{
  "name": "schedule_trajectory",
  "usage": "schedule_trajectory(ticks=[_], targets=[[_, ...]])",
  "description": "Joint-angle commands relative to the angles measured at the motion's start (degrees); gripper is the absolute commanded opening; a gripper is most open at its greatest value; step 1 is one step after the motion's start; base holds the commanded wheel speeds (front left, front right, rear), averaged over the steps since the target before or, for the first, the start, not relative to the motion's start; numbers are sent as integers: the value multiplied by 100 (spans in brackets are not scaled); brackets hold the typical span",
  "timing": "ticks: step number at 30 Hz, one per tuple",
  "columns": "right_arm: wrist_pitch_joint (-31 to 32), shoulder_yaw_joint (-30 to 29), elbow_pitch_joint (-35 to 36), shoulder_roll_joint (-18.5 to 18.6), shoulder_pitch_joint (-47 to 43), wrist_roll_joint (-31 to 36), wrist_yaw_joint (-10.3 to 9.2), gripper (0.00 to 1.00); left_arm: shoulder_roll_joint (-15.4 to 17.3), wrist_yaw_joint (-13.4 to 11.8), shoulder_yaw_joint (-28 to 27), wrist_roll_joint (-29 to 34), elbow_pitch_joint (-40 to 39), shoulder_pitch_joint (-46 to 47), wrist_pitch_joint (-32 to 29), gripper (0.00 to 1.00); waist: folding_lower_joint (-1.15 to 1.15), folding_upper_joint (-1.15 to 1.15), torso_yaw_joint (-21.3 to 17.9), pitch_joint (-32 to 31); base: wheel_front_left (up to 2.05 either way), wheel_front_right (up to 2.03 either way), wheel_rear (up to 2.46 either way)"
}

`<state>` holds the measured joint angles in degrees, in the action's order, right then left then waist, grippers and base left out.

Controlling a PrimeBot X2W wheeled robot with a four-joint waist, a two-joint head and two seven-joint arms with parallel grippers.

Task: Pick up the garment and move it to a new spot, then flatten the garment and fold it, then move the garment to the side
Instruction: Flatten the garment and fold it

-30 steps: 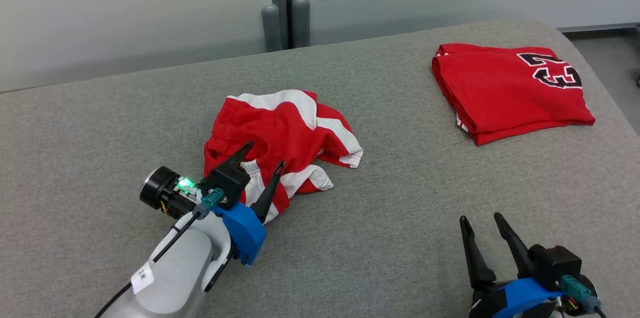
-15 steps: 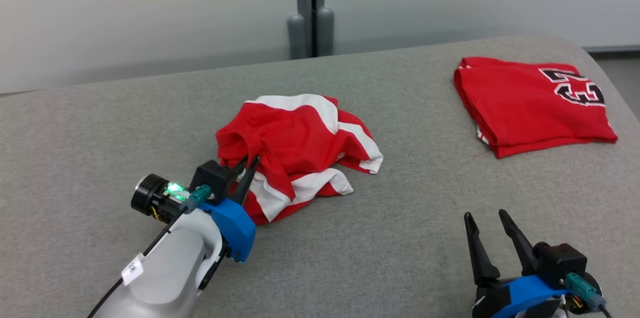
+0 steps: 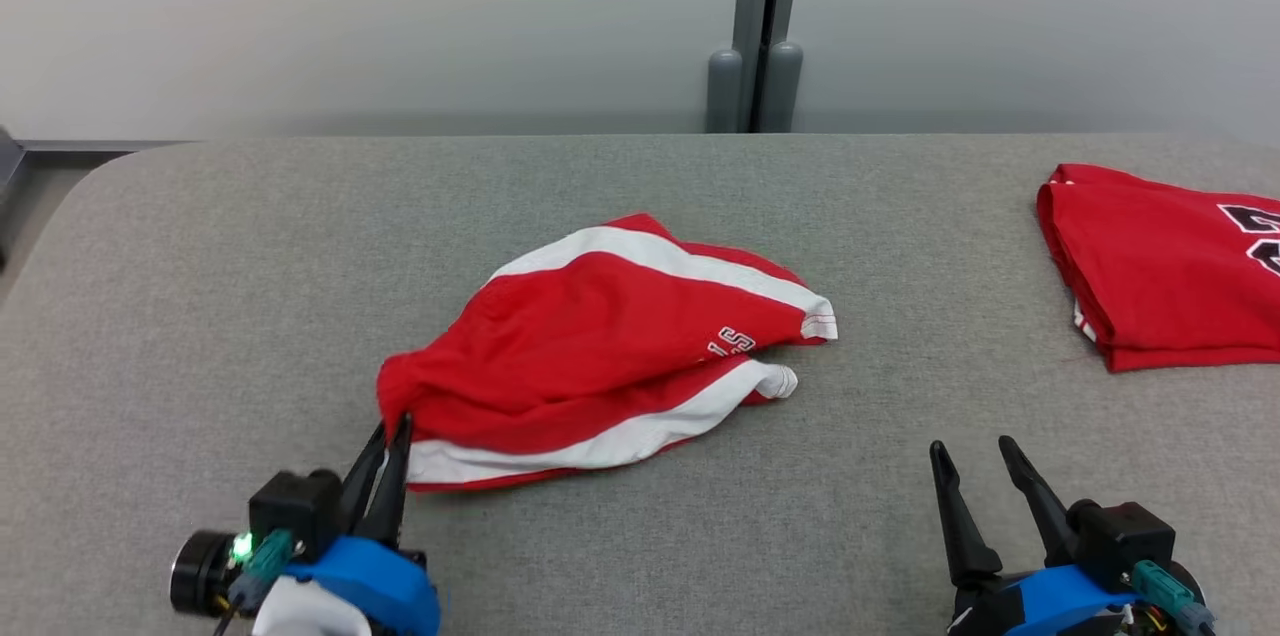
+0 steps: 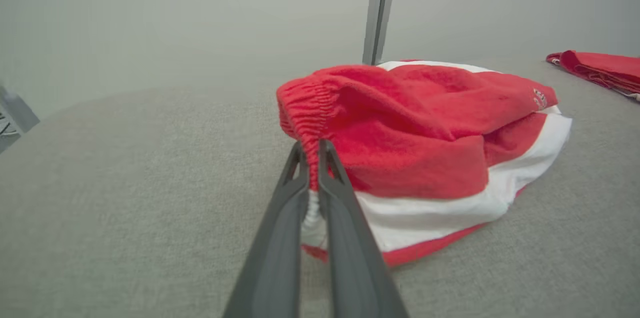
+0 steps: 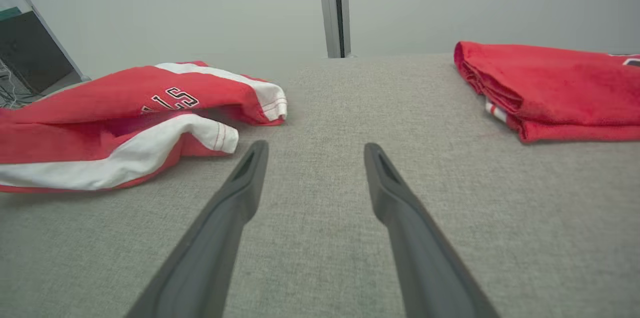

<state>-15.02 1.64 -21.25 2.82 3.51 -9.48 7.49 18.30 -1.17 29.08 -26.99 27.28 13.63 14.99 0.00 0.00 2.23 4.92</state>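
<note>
Red-and-white shorts (image 3: 600,336) lie mid-worktop (image 3: 250,266). Our left end effector (image 3: 392,424) is clenched on their waistband (image 4: 305,108) at 8 o'clock, we judge to drag them somewhere new. Our right end effector (image 3: 970,444) sits released at 5 o'clock.

It looks like a bare lab room. Pale partition panels (image 3: 350,16) and a grey post (image 3: 760,26) back a grey fabric-covered desk (image 3: 250,246). Cabled equipment (image 5: 20,58) stands to one side.
</note>
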Motion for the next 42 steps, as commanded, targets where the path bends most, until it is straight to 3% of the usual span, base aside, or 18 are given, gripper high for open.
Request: schedule_trajectory(ticks=[1,5,9,10,11,16,27,36,42], targets=[[-21,-1,4,14,-13,18,1,100,19,-61,-66,-47,-96,-149,25,0,0,0,51,43,0,0,0],[-20,-22,6,14,26,41,1,100,29,-260,-401,-256,-472,-816,26,0,0,0,173,81,0,0,0],[-21,-10,-23,15,56,62,1,100,-77,-300,-565,-297,-576,-1134,26,0,0,0,238,102,0,0,0],[-21,-6,-32,16,63,65,1,100,-100,-297,-589,-261,-581,-1162,26,42,0,0,245,101,0,0,0],[-21,-8,-41,15,66,65,1,100,-142,-298,-615,-236,-595,-1174,26,100,0,0,251,95,0,0,0],[-21,-3,-85,15,71,67,1,100,-299,-336,-978,115,-957,-1112,26,100,0,0,235,23,0,0,0],[-21,-5,-139,15,-16,43,1,100,-635,-124,-2238,964,-1491,-1446,27,100,0,0,115,-150,0,0,0],[-21,-24,-175,15,-66,6,1,100,-1028,234,-2984,1613,-1632,-1716,26,100,0,0,70,-201,0,0,0],[-21,-29,-249,14,-168,-64,1,100,-1181,536,-3155,1897,-1510,-1867,27,100,0,0,31,-337,0,0,0]])
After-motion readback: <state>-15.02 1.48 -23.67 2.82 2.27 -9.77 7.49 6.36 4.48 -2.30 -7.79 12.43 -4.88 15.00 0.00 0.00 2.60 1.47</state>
